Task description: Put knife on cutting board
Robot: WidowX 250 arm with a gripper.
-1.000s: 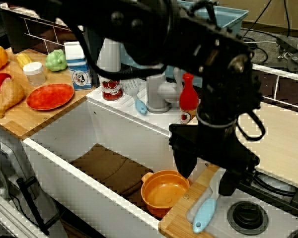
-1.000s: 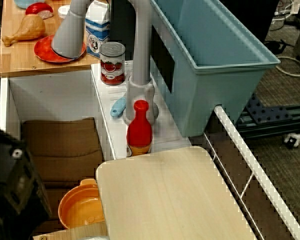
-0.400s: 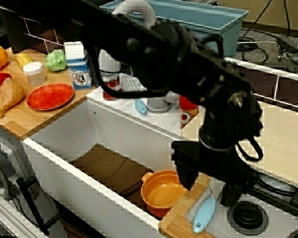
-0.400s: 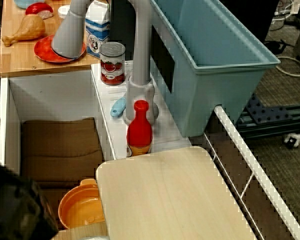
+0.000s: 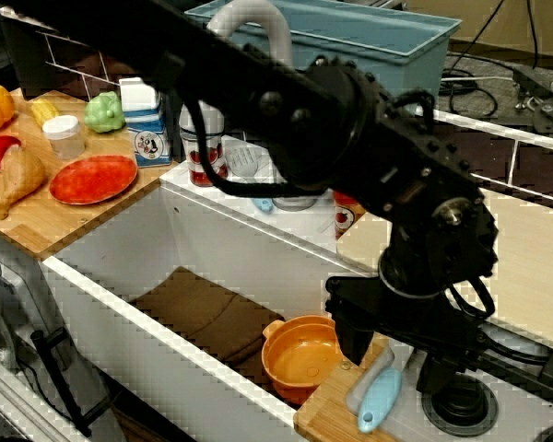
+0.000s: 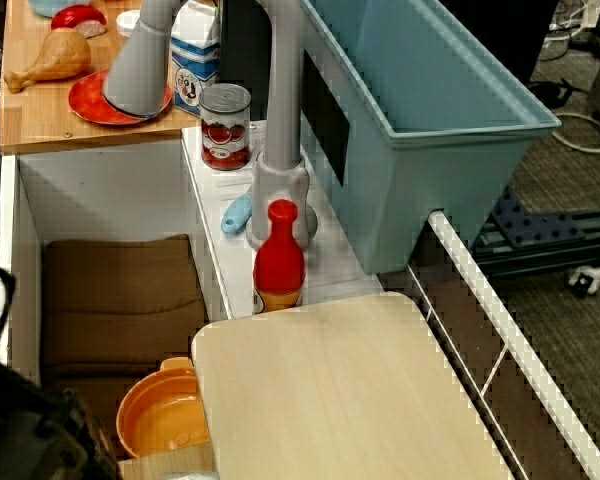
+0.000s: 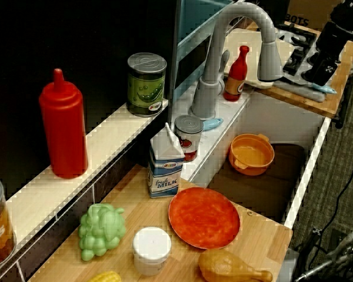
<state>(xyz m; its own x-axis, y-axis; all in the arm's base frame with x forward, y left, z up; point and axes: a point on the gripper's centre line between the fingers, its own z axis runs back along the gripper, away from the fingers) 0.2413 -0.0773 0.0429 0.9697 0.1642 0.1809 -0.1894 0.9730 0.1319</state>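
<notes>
The tool [image 5: 392, 354] has come lower over the last second: its two dark fingers now stand on either side of the knife's [image 5: 376, 391] upper end, where a moment ago they hung clearly above it. The jaws are spread, gripping nothing, and I cannot tell whether a finger touches the knife yet. The knife itself has not moved; it lies with its light-blue handle toward the camera on the surface [image 5: 327, 414] at the sink's corner, just beside the orange pot [image 5: 304, 354] and the burner [image 5: 461, 405]. The board [image 6: 340, 400] sits apart from it, beyond the arm, bare and pale, with the red bottle [image 6: 278, 258] at its far edge. In the side view the arm's bulk only darkens the lower left corner. This descent reads as the approach to a grasp: closing on the knife looks like the next step, then a lift and a short carry to the board. The pot's rim is close, so a crooked closure could nudge the knife toward the sink.
</notes>
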